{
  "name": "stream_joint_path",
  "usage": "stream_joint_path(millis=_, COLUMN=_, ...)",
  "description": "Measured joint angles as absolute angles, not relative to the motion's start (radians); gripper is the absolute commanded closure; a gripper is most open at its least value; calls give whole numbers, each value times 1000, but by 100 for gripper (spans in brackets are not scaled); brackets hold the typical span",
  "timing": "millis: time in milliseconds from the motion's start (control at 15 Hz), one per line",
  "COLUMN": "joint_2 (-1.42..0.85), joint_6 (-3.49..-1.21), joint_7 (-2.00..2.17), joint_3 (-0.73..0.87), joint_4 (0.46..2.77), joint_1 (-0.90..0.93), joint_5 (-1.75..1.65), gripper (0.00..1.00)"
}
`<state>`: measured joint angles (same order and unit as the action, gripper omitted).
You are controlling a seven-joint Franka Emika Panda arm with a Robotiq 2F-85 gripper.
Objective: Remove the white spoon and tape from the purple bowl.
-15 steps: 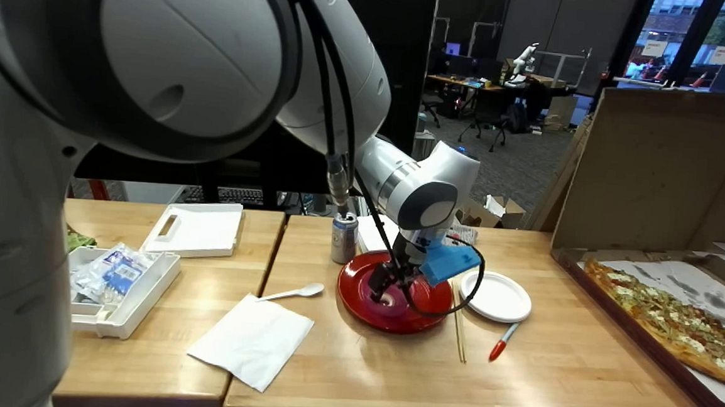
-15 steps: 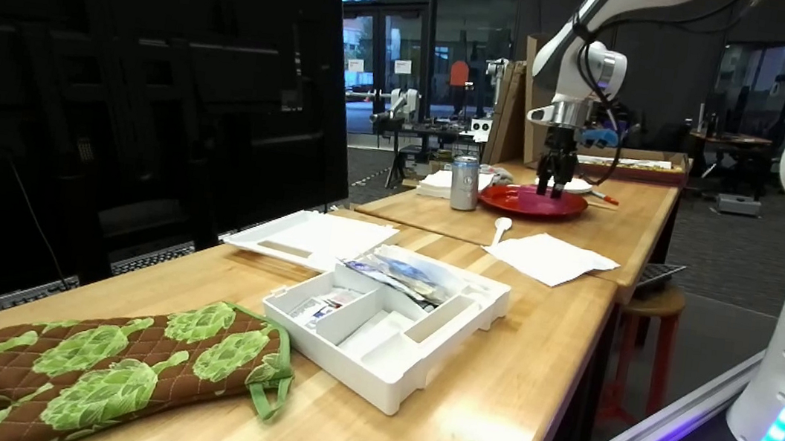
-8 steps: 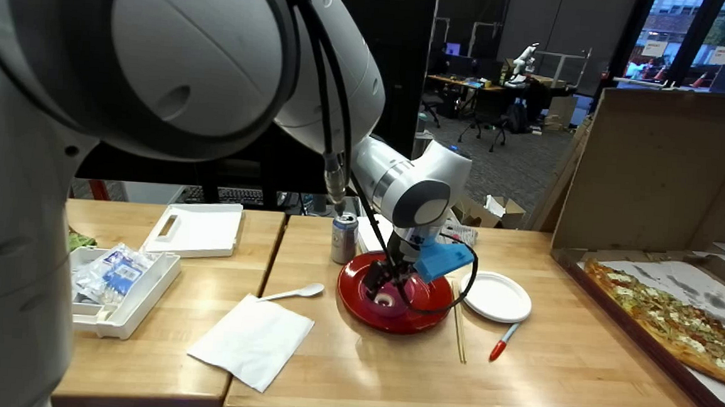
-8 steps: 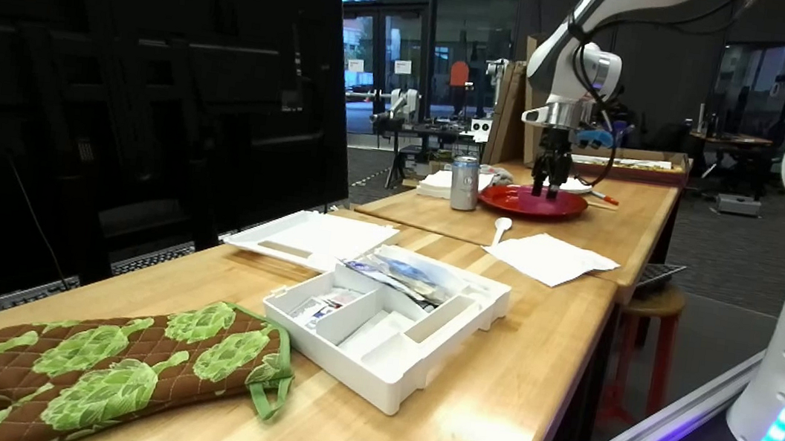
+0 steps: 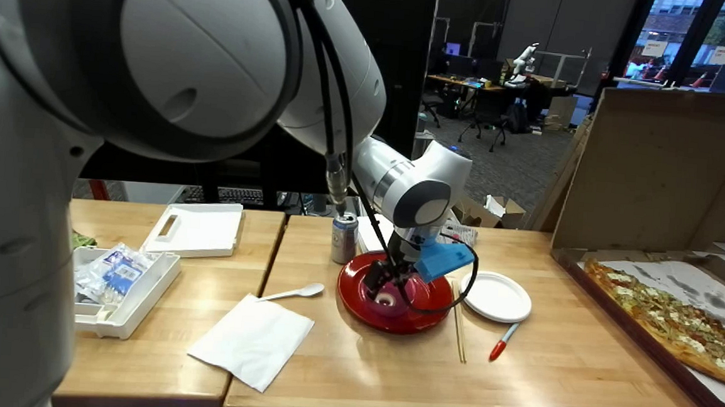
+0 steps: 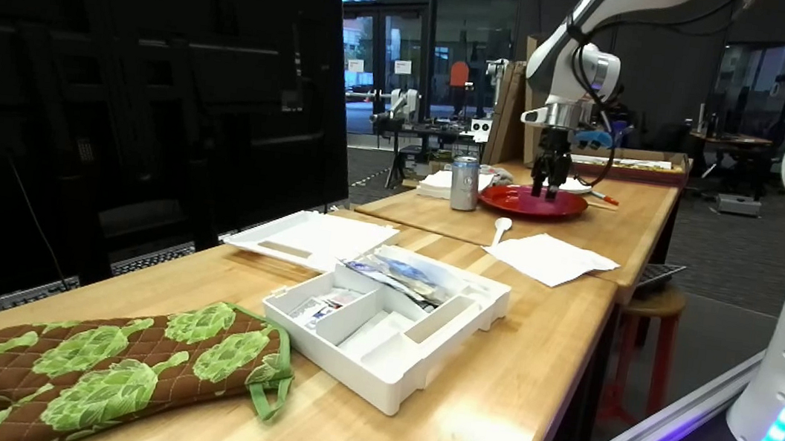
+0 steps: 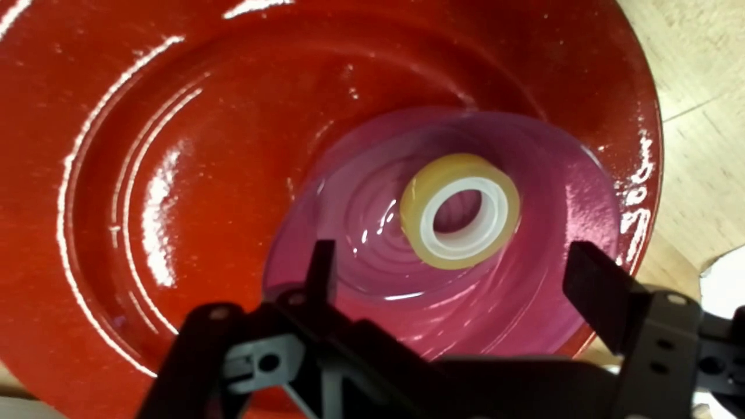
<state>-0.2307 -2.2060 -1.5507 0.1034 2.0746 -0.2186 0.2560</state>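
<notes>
Tape roll (image 7: 486,226) sits inside the purple bowl (image 7: 366,195) on a red plate (image 7: 233,145); my gripper (image 7: 454,262) hovers above, spread wide; white spoon (image 5: 299,292) lies by a napkin (image 5: 252,341).

A yellowish tape roll (image 7: 488,221) with a white core lies hole-up inside a round, glossy, translucent purple bowl (image 7: 553,163), which sits upright on a round red plate (image 7: 244,174). The slim white plastic spoon (image 5: 294,292) lies on the wooden tabletop (image 5: 566,367), scoop end toward the plate.

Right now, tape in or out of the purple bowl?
In. In the wrist view the tape lies inside the purple bowl, which shows through the tape's hole. The gripper stands open, not holding it.
</notes>
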Motion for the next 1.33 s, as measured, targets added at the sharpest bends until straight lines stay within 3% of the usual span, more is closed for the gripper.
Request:
stream_joint_path(millis=200, joint_2=-237, joint_6=-2207, joint_7=-1550, joint_3=103, joint_4=2072, joint_1=-219, joint_5=251, gripper=24)
stream_joint_path(millis=400, joint_2=-251, joint_6=-2213, joint_7=-1540, joint_3=103, joint_4=2068, joint_1=-217, joint_5=227, gripper=20)
stream_joint_path(millis=533, joint_2=-260, joint_6=-2219, joint_7=-1536, joint_3=103, joint_4=2062, joint_1=-216, joint_5=215, gripper=46)
stream_joint_path(millis=800, joint_2=-265, joint_6=-2223, joint_7=-1532, joint_3=101, joint_4=2050, joint_1=-215, joint_5=200, gripper=75)
stream_joint_path(millis=1333, joint_2=-268, joint_6=-2227, joint_7=-1531, joint_3=96, joint_4=2043, joint_1=-215, joint_5=198, gripper=76)
